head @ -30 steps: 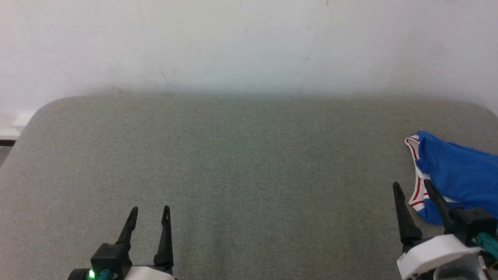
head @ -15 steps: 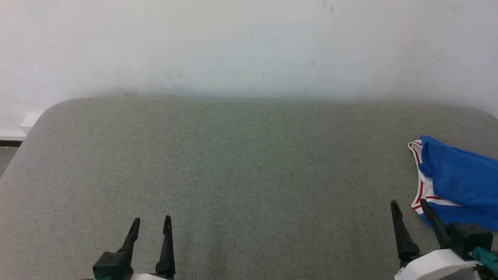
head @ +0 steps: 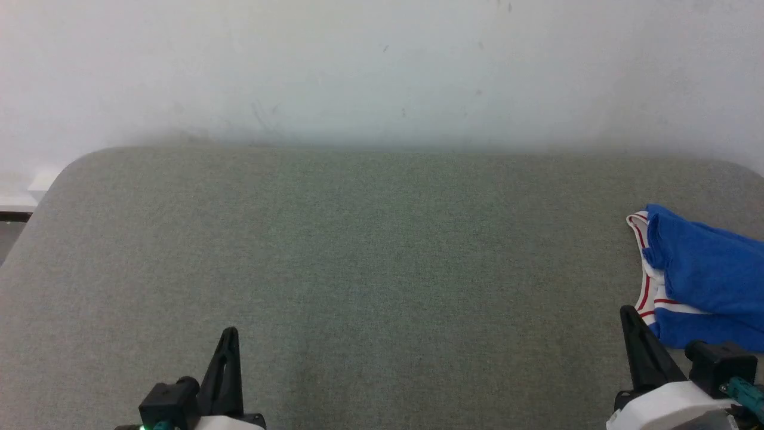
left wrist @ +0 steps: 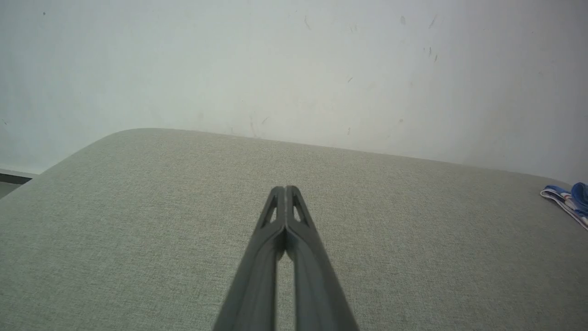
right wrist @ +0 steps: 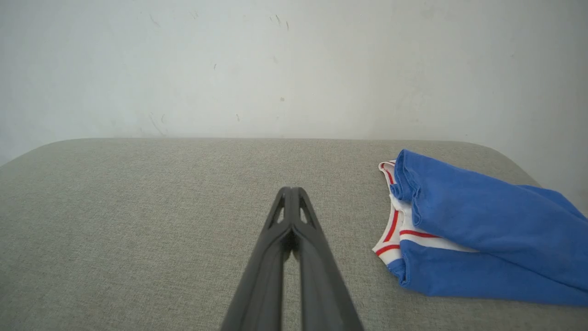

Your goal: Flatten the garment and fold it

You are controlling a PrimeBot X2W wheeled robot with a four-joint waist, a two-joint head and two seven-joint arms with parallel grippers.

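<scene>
The garment [head: 704,275] is a bright blue bundle with white, red-striped trim, lying crumpled at the table's right edge; it also shows as the garment [right wrist: 477,230] right of my right fingers and as a sliver of the garment [left wrist: 569,200] at the far right. My left gripper [head: 230,332] sits low at the front left, shut with nothing in it; its tips [left wrist: 285,189] press together. My right gripper [head: 627,310] is shut and empty just left of the garment, apart from it, tips [right wrist: 291,190] touching each other.
The grey-green fabric table [head: 370,251] has rounded back corners and stands against a scuffed white wall [head: 382,65]. A strip of floor and skirting [head: 15,206] shows past the table's left corner.
Both grippers have gone from open to shut on nothing. The head view shifted slightly, and the grippers sit a little lower in it.
</scene>
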